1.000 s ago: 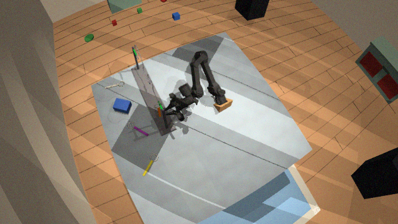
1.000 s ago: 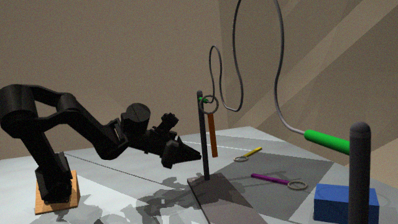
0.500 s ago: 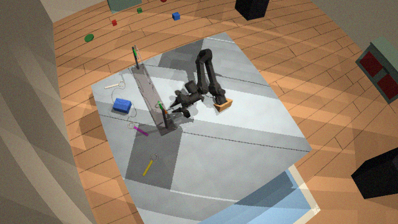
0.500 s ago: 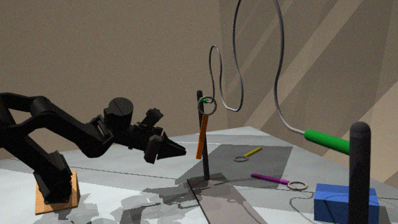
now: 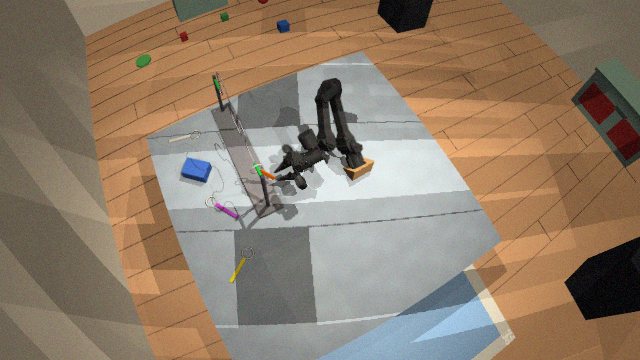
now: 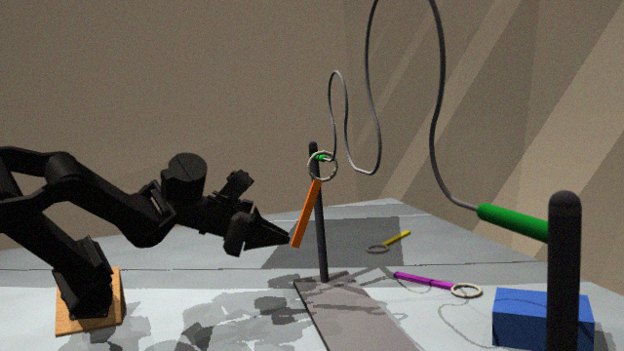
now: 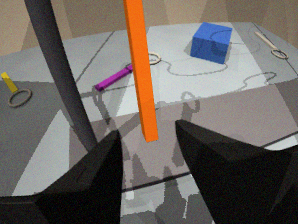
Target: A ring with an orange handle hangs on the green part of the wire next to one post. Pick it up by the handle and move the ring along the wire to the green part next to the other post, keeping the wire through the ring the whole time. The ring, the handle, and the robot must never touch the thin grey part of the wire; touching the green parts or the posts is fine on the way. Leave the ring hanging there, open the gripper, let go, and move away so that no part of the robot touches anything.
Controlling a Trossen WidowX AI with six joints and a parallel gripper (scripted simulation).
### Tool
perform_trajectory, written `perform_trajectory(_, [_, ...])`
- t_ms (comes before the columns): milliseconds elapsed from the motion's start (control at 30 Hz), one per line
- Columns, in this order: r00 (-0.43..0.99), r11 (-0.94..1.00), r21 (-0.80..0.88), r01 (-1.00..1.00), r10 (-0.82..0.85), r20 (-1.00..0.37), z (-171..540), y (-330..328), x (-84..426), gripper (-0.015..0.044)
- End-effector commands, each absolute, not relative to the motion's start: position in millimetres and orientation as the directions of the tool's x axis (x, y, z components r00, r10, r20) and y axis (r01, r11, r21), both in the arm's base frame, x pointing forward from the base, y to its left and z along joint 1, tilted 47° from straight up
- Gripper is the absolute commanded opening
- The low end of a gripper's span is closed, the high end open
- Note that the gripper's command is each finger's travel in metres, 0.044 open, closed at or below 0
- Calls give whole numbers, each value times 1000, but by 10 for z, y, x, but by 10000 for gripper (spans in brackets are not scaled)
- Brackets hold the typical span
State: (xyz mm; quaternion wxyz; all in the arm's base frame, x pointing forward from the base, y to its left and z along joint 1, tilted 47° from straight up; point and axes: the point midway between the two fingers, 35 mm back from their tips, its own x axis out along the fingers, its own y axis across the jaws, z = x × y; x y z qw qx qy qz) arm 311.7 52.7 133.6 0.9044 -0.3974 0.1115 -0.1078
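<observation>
Flooring: orange-brown wood planks [image 5: 350,45] with dark seams. Walls: plain, brownish, grainy [image 5: 40,150] [image 6: 195,73]; slanting pale bands cross one of them. Furnishings: two black box-shaped units [image 5: 406,14] [image 5: 607,280] stand on the planks, well apart. A grey-green cabinet [image 5: 631,92] with two dark red panels stands by a wall. Light: uneven, with bright and shaded patches across the planks. Windows: cannot be made out.
</observation>
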Motion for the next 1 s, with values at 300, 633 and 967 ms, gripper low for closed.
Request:
perform_trajectory(300, [950, 662, -742, 108, -288, -119, 1324, 516, 3107, 160])
perform_trajectory(633, [951, 661, -744, 104, -284, -119, 1390, 666, 2649, 370])
perform_trajectory(967, [952, 660, -744, 104, -284, -119, 1391, 668, 2636, 440])
